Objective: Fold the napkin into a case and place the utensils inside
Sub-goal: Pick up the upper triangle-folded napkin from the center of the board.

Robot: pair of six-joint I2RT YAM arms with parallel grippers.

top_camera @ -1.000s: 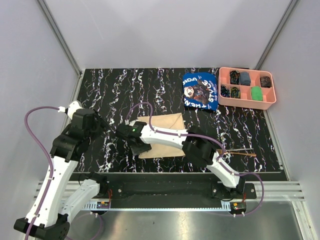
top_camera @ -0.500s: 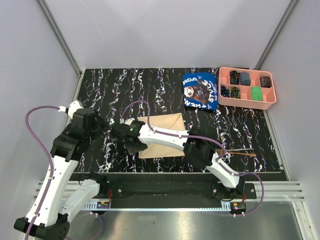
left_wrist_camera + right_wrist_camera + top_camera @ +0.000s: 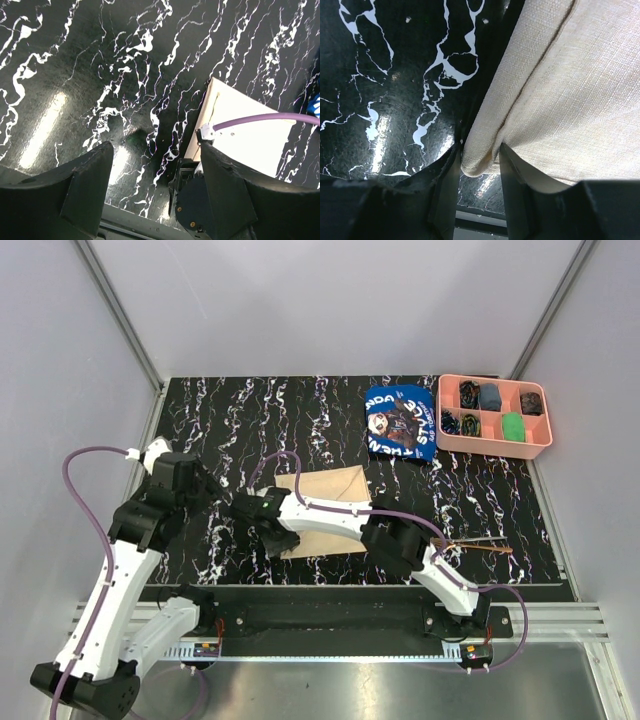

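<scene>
The beige napkin [image 3: 325, 505] lies folded flat on the black marbled table, near the front middle. My right gripper [image 3: 278, 540] reaches across to its near left corner and is shut on the napkin's edge [image 3: 485, 150], with cloth bunched between the fingers [image 3: 447, 180]. My left gripper [image 3: 205, 495] hovers open and empty over bare table, just left of the napkin [image 3: 245, 130]; its fingers [image 3: 85, 190] stand wide apart. Thin brown utensils [image 3: 482, 547] lie at the front right, partly hidden by the right arm.
A blue printed cloth [image 3: 400, 422] lies at the back, and a pink compartment tray [image 3: 535, 445] with small items stands at the back right. A purple cable [image 3: 260, 120] crosses over the napkin. The table's front edge is close below the right gripper.
My right gripper shifted left, then came back right and slightly nearer along the napkin's left edge. My left arm moved a little up and right, toward the napkin.
</scene>
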